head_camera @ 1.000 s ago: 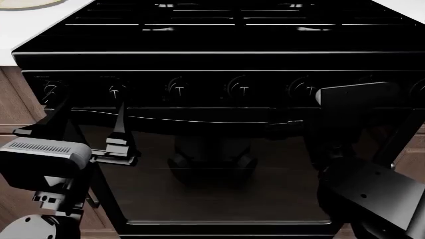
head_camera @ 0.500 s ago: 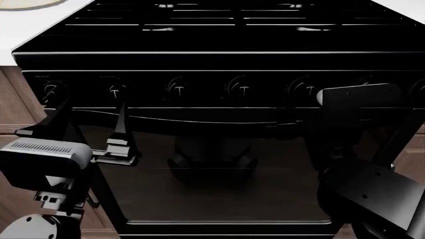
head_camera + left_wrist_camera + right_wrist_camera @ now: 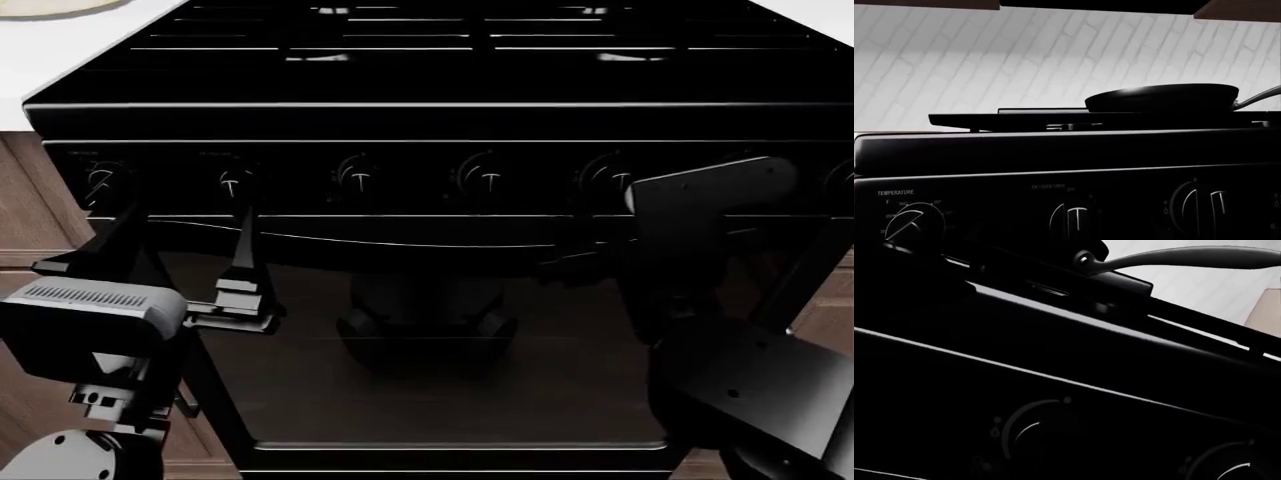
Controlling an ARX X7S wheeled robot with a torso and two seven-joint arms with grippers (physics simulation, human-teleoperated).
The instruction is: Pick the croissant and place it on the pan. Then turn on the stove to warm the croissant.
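Observation:
The black stove [image 3: 427, 120] fills the head view, with its row of round knobs [image 3: 490, 180] along the front. In the left wrist view the black pan [image 3: 1162, 97] rests on the grates, seen low from the side, so its inside is hidden. Its curved handle [image 3: 1187, 257] shows in the right wrist view. The croissant is not in view. My left gripper [image 3: 187, 215] stands open just before the two leftmost knobs, holding nothing. My right arm's wrist [image 3: 707, 200] covers the knobs at the right, and its fingers are hidden.
A cream plate's edge [image 3: 54, 6] lies on the white counter [image 3: 67, 55] left of the stove. The oven door and its handle bar [image 3: 427, 245] sit below the knobs. Wooden cabinet fronts [image 3: 27, 190] flank the stove.
My right wrist has tilted and shifted slightly up and left against the right-hand knobs. The left gripper has not moved.

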